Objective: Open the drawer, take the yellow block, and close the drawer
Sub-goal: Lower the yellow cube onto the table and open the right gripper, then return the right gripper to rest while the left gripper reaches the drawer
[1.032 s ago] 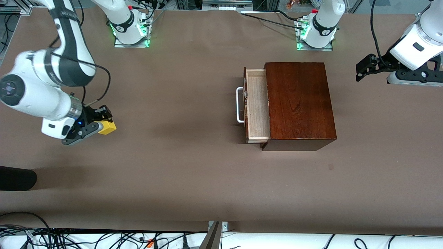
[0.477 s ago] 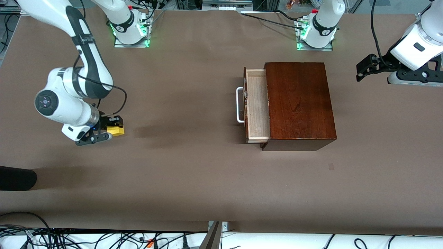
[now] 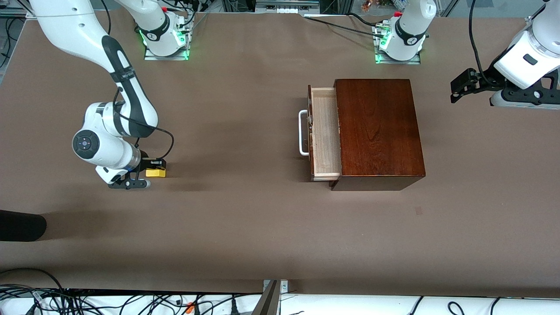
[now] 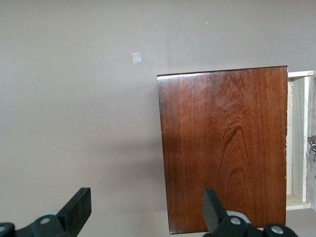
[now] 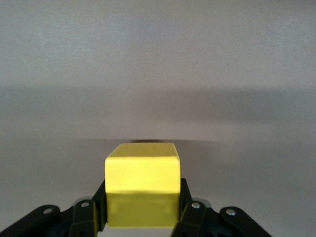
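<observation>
Yellow block (image 3: 155,173): a small, bright cube with clean edges and flat faces (in the right wrist view (image 5: 142,190) its top face is lit and the side facing the camera is shaded). It sits clamped between the black fingers of the right gripper (image 3: 151,171), low over the brown table (image 3: 245,227) toward the right arm's end, well apart from the wooden box (image 3: 378,131).

The drawer (image 3: 324,135) stands pulled partway out of that dark reddish-brown box, showing its pale wood interior and the white U-shaped handle (image 3: 302,133) on its front.

The left gripper (image 4: 148,217) hangs in the air over the table at the left arm's end, fingers spread wide; its wrist camera looks down on the box's top and a strip of the drawer. That arm waits.

Against the frame 1 second earlier, the right arm has swung its wrist in toward the table's middle and come lower, so the block now appears smaller and closer to the tabletop. The drawer, the box and the left gripper have not shifted.
</observation>
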`<act>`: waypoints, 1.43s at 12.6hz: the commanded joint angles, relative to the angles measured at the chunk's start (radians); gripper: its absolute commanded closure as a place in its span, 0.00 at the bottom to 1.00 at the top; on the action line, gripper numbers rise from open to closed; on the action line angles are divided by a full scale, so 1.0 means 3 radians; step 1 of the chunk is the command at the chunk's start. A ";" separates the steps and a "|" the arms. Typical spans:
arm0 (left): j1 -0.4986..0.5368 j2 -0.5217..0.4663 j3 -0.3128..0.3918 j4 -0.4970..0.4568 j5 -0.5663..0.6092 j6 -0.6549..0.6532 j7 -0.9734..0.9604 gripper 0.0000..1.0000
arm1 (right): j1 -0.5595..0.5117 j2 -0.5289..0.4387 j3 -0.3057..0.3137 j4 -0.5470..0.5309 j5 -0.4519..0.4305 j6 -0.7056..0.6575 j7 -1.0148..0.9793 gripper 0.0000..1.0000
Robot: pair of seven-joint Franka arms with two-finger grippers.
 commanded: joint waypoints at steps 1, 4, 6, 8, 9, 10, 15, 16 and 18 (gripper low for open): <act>0.0008 0.0016 0.0003 0.0069 -0.0064 -0.0083 0.0036 0.00 | -0.0008 -0.0016 0.0037 -0.0182 -0.0047 0.0262 0.0070 0.93; -0.0002 0.0036 -0.0002 0.0064 -0.0115 -0.0256 0.0041 0.00 | -0.0008 -0.0001 0.0037 -0.0244 -0.0057 0.0381 0.0024 0.66; -0.0154 0.0164 -0.0078 0.0099 -0.0196 -0.0623 0.0087 0.00 | -0.0008 -0.0041 0.0037 -0.0213 -0.0057 0.0355 -0.0012 0.40; -0.0379 0.0291 -0.0089 0.0155 -0.0284 -0.0645 0.0412 0.00 | -0.0008 -0.0194 0.0037 -0.0208 -0.0057 0.0279 -0.0022 0.00; -0.0512 0.0393 -0.0089 0.0232 -0.0284 -0.0645 0.0647 0.00 | -0.0008 -0.0301 0.0037 -0.0203 -0.0057 0.0167 -0.0032 0.00; -0.0604 0.0516 -0.0094 0.0258 -0.0304 -0.0620 0.0776 0.00 | -0.0008 -0.0429 0.0037 -0.0203 -0.0062 0.0105 -0.0037 0.00; -0.1222 0.1155 -0.0125 0.0625 -0.0483 -0.0243 0.1323 0.00 | -0.0014 -0.1237 0.0042 -0.0050 -0.0067 -0.0788 -0.0094 0.00; -0.1350 0.1232 -0.0125 0.0641 -0.0483 -0.0034 0.1487 0.00 | -0.0014 -0.1370 0.0037 0.0006 -0.0067 -0.0942 -0.0099 0.00; -0.1489 0.1411 -0.0125 0.0642 -0.0626 0.0498 0.1982 0.00 | -0.0008 -0.1463 0.0032 0.0444 -0.0199 -0.1560 -0.0094 0.00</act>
